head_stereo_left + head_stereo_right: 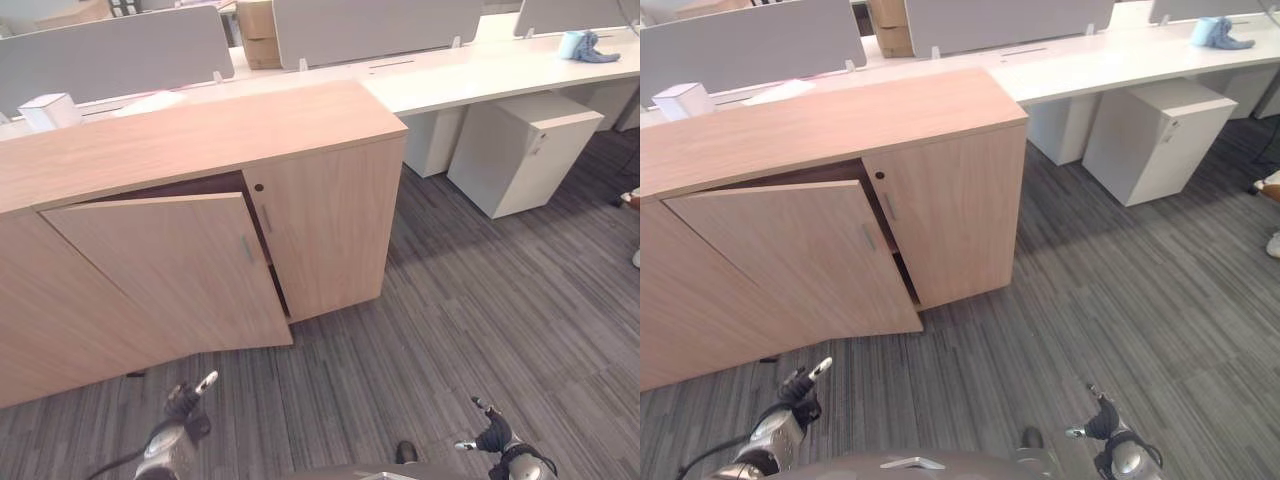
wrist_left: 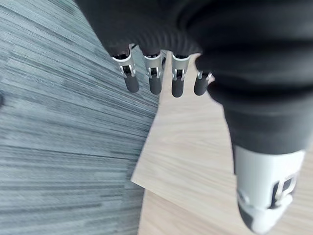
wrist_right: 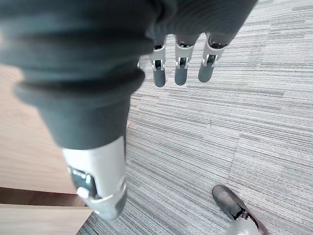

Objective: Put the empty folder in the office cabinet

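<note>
honestly, i stand in front of the office cabinet [image 1: 200,140], a long wood-grain unit on the grey carpet [image 1: 480,330], and i judge the task to be at its very start or its very end, because i can see no folder anywhere: not on the cabinet top, not on the carpet in front of it, not in either of my hands. my left hand [image 2: 154,78] hangs low in front of the cabinet with its fingers straight and relaxed, holding nothing, and past them i see only carpet and a wood panel. my right hand [image 3: 181,66] hangs low too, further from the cabinet and over bare carpet, fingers loose and just as empty. the cabinet's left door [image 1: 180,265] stands ajar, swung out towards me, while the right door [image 1: 325,225] beside it is closed; the inside is in shadow and i cannot tell what lies on the shelf. behind the cabinet run white desks [image 1: 480,70] with grey dividers. if the folder is already inside, my next move would be to push the open door shut with my left hand; if not, i must first find the folder.
</note>
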`<state>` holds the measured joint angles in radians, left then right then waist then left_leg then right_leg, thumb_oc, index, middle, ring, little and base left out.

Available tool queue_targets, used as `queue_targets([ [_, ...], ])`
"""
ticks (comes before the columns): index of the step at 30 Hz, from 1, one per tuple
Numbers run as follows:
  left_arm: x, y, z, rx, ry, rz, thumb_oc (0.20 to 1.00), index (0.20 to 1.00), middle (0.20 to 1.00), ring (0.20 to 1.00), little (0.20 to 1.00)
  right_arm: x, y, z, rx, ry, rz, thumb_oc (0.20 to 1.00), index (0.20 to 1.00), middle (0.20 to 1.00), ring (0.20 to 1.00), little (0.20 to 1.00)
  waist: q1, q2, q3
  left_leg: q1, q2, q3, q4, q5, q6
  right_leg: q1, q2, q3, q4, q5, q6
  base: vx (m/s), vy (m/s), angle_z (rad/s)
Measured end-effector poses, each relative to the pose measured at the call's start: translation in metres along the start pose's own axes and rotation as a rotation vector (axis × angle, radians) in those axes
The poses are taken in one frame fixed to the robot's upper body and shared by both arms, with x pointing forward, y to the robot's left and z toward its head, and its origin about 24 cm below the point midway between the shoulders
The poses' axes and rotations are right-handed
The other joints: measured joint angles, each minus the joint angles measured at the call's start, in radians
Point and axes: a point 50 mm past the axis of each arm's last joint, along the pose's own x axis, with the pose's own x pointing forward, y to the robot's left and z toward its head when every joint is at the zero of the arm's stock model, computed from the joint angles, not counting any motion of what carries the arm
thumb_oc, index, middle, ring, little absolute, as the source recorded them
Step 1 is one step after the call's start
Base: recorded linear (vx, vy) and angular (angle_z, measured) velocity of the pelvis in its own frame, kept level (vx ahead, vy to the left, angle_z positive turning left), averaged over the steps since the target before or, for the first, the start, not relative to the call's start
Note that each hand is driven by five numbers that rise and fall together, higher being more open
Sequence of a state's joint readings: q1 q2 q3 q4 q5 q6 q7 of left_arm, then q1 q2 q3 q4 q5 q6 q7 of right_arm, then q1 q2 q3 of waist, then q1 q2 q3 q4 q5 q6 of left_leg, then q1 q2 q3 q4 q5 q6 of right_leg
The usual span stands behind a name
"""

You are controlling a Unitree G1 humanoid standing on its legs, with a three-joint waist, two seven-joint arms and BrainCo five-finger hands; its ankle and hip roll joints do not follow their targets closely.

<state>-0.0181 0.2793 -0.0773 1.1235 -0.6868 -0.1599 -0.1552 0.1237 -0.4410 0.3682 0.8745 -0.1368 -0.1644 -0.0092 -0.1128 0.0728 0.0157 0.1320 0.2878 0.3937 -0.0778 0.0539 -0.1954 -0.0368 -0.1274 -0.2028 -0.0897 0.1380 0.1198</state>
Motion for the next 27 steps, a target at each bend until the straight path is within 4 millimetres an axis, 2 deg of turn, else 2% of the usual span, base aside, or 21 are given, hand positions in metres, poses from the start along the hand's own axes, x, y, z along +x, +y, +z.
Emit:
queue_targets([
  [2,-0.008,0.007,-0.026,0.019,0.086,0.022,1.000,1.000,1.000,1.000,1.000,0.002,0.001,0.004,-0.017,-0.009,0.010,1.000,1.000,1.000,1.000,1.000,0.016,0.017,0.000,0.003,0.019,-0.004,0.001,0.005,0.012,0.005,0.018,-0.008,0.001,-0.007,-0.010,-0.03,-0.165,0.10],
  [3,-0.015,0.009,-0.044,0.038,0.150,0.031,1.000,1.000,1.000,1.000,1.000,0.003,0.002,0.005,-0.023,-0.009,0.018,1.000,1.000,1.000,1.000,1.000,0.024,0.022,0.003,-0.009,0.027,-0.018,0.022,0.013,0.036,0.009,0.023,-0.022,0.006,-0.011,-0.016,-0.02,-0.083,0.08],
  [4,-0.015,0.009,-0.044,0.038,0.150,0.031,1.000,1.000,1.000,1.000,1.000,0.003,0.002,0.005,-0.023,-0.009,0.018,1.000,1.000,1.000,1.000,1.000,0.024,0.022,0.003,-0.009,0.027,-0.018,0.022,0.013,0.036,0.009,0.023,-0.022,0.006,-0.011,-0.016,-0.02,-0.024,0.07],
  [5,-0.018,0.004,-0.059,0.053,0.216,0.022,1.000,1.000,1.000,1.000,1.000,0.003,0.002,0.000,-0.023,0.017,0.026,1.000,1.000,1.000,1.000,1.000,0.044,0.006,0.012,-0.019,0.024,-0.055,0.045,0.047,0.079,0.009,0.014,-0.008,-0.001,-0.017,-0.025,-0.04,-0.093,0.00],
  [6,-0.020,0.003,-0.065,0.055,0.243,0.020,1.000,1.000,1.000,1.000,1.000,0.003,0.000,-0.002,-0.025,0.029,0.023,1.000,1.000,1.000,1.000,1.000,0.057,0.009,0.016,-0.020,0.024,-0.072,0.053,0.063,0.082,0.018,0.022,-0.012,-0.001,-0.019,-0.028,-0.05,-0.140,0.04],
  [7,-0.024,0.004,-0.074,0.075,0.271,0.024,1.000,1.000,1.000,1.000,1.000,0.004,0.000,-0.005,-0.022,0.049,0.021,1.000,1.000,1.000,1.000,1.000,0.071,0.001,0.025,-0.033,0.021,-0.101,0.079,0.092,0.066,0.026,0.019,-0.017,-0.001,-0.021,-0.031,-0.04,-0.184,0.16],
  [8,-0.024,0.003,-0.076,0.111,0.281,0.021,1.000,1.000,1.000,1.000,1.000,0.006,0.001,-0.007,-0.013,0.078,0.025,1.000,1.000,1.000,1.000,1.000,0.069,-0.016,0.026,-0.072,0.011,-0.176,0.134,0.113,0.040,0.027,0.006,-0.016,-0.001,-0.023,-0.035,-0.02,-0.114,0.15],
  [9,-0.024,0.003,-0.076,0.111,0.281,0.021,1.000,1.000,1.000,1.000,1.000,0.006,0.001,-0.007,-0.013,0.078,0.025,1.000,1.000,1.000,1.000,1.000,0.069,-0.016,0.026,-0.072,0.011,-0.176,0.134,0.113,0.040,0.027,0.006,-0.016,-0.001,-0.023,-0.035,-0.01,-0.064,0.36],
  [10,-0.024,-0.004,-0.082,0.175,0.321,0.003,1.000,1.000,1.000,1.000,1.000,0.008,0.007,-0.010,0.003,0.112,0.038,1.000,1.000,1.000,1.000,1.000,0.077,-0.058,0.048,-0.139,-0.048,-0.288,0.228,0.098,0.015,0.044,-0.042,-0.015,-0.002,-0.023,-0.038,-0.01,-0.032,0.22],
  [11,-0.024,-0.010,-0.086,0.199,0.340,-0.019,1.000,1.000,1.000,1.000,1.000,0.006,0.008,-0.016,0.000,0.145,0.044,1.000,1.000,1.000,1.000,1.000,0.081,-0.074,0.048,-0.143,-0.105,-0.308,0.241,0.029,0.015,0.036,-0.081,-0.014,-0.002,-0.024,-0.037,-0.02,-0.046,0.23],
  [12,-0.032,-0.008,-0.101,0.223,0.404,-0.012,1.000,1.000,1.000,1.000,1.000,0.008,0.013,-0.014,0.004,0.146,0.056,1.000,1.000,1.000,1.000,1.000,0.090,-0.073,0.049,-0.155,-0.180,-0.300,0.224,-0.029,0.031,0.041,-0.085,-0.017,-0.001,-0.026,-0.033,-0.02,-0.049,-0.02],
  [13,-0.032,-0.008,-0.101,0.223,0.404,-0.012,1.000,1.000,1.000,1.000,1.000,0.008,0.013,-0.014,0.004,0.146,0.056,1.000,1.000,1.000,1.000,1.000,0.090,-0.073,0.049,-0.155,-0.180,-0.300,0.224,-0.029,0.031,0.041,-0.085,-0.017,-0.001,-0.026,-0.033,0.00,0.000,0.00],
  [14,-0.034,-0.010,-0.105,0.270,0.430,-0.025,1.000,1.000,1.000,1.000,1.000,0.006,0.018,-0.022,0.012,0.191,0.069,1.000,1.000,1.000,1.000,1.000,0.095,-0.068,0.048,-0.158,-0.240,-0.298,0.243,-0.076,0.086,0.034,-0.085,-0.021,-0.001,-0.026,-0.033,0.00,0.000,0.00],
  [15,-0.041,-0.006,-0.116,0.325,0.485,-0.030,1.000,1.000,1.000,1.000,1.000,0.005,0.033,-0.025,0.025,0.233,0.111,1.000,1.000,1.000,1.000,1.000,0.107,-0.064,0.046,-0.156,-0.272,-0.289,0.206,-0.129,0.197,0.042,-0.058,-0.022,0.007,-0.026,-0.029,0.01,0.011,0.11],
  [16,-0.045,0.002,-0.119,0.349,0.496,-0.016,1.000,1.000,1.000,1.000,1.000,0.003,0.055,-0.025,0.069,0.252,0.163,1.000,1.000,1.000,1.000,1.000,0.110,-0.081,0.033,-0.150,-0.274,-0.285,0.169,-0.120,0.189,0.038,-0.061,-0.024,0.007,-0.031,-0.030,0.04,0.043,0.22],
  [17,-0.046,0.009,-0.116,0.369,0.489,0.001,1.000,1.000,1.000,1.000,1.000,0.001,0.072,-0.024,0.109,0.273,0.192,1.000,1.000,1.000,1.000,1.000,0.111,-0.113,0.028,-0.136,-0.276,-0.284,0.126,-0.119,0.187,0.035,-0.062,-0.031,0.020,-0.032,-0.033,0.04,0.060,0.32],
  [19,-0.052,0.024,-0.117,0.427,0.509,0.026,1.000,1.000,1.000,1.000,1.000,-0.003,0.080,-0.028,0.143,0.296,0.210,1.000,1.000,1.000,1.000,1.000,0.114,-0.151,0.011,-0.101,-0.280,-0.275,0.050,-0.091,0.184,0.046,-0.055,-0.031,0.043,-0.049,-0.034,0.03,0.070,0.22],
  [20,-0.055,0.028,-0.120,0.455,0.537,0.038,1.000,1.000,1.000,1.000,1.000,-0.003,0.080,-0.029,0.144,0.306,0.211,1.000,1.000,1.000,1.000,1.000,0.121,-0.153,0.009,-0.083,-0.280,-0.279,0.018,-0.064,0.187,0.052,-0.054,-0.030,0.037,-0.050,-0.028,0.03,0.079,0.13],
  [23,-0.057,0.028,-0.124,0.494,0.564,0.036,1.000,1.000,1.000,1.000,1.000,-0.002,0.082,-0.026,0.144,0.302,0.217,1.000,1.000,1.000,1.000,1.000,0.123,-0.144,-0.003,-0.077,-0.280,-0.289,-0.010,-0.054,0.184,0.060,-0.053,-0.032,0.015,-0.052,-0.026,0.02,0.067,0.11],
  [27,-0.055,0.018,-0.125,0.556,0.555,-0.008,1.000,1.000,1.000,1.000,1.000,-0.002,0.077,-0.029,0.152,0.318,0.204,1.000,1.000,1.000,1.000,1.000,0.135,-0.119,-0.051,-0.071,-0.277,-0.294,-0.010,-0.031,0.182,0.083,-0.052,-0.058,0.001,-0.050,-0.015,0.01,0.072,0.12],
])
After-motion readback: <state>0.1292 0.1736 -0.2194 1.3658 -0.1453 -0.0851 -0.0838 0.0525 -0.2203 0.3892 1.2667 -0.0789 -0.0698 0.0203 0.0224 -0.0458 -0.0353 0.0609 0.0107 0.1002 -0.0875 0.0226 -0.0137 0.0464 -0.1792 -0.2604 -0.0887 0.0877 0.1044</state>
